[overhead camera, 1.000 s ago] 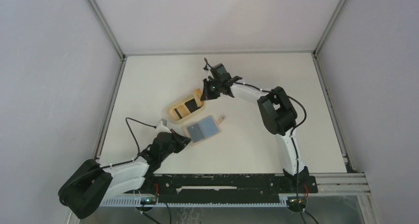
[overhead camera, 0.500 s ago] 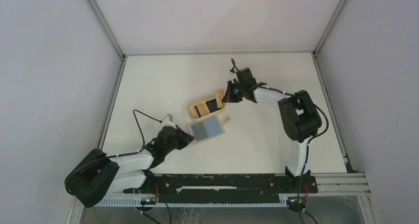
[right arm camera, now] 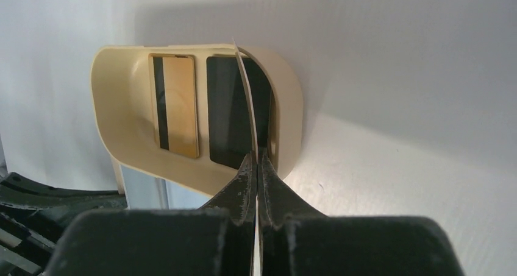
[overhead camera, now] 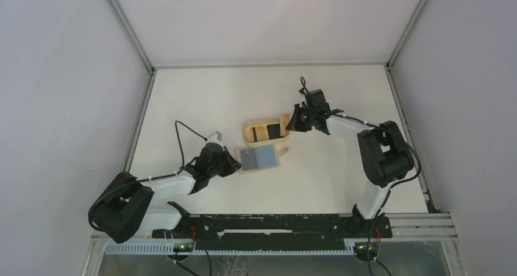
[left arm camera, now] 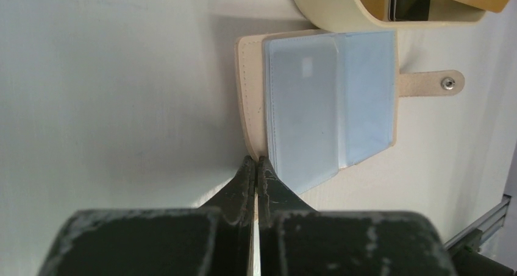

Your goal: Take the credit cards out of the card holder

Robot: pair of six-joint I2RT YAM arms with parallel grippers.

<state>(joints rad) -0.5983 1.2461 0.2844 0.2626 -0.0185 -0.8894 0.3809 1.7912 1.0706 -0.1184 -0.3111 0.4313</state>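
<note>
Two credit cards (overhead camera: 274,130) flat in tray (right arm camera: 288,99): tan card (right arm camera: 177,105) beside black card (right arm camera: 224,111). Opened card holder (left arm camera: 317,99) on table (overhead camera: 201,105) just beside tray, no card visible in sleeves (left arm camera: 302,105). Left gripper (left arm camera: 255,165) clamped fully closed on holder's near edge. Right gripper (right arm camera: 256,161) pinched closed on thin tan card standing edge-on over black card. Cards likely light, stiff, slick: pinch by a short edge. Holder floppy: pin it down.

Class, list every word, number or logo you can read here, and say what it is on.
None readable.
The open card holder has blank sleeves.
The tan card shows only a dark stripe.
The black card shows no print.
The thin card in the right hand shows a tan face with a pale patch.
</note>
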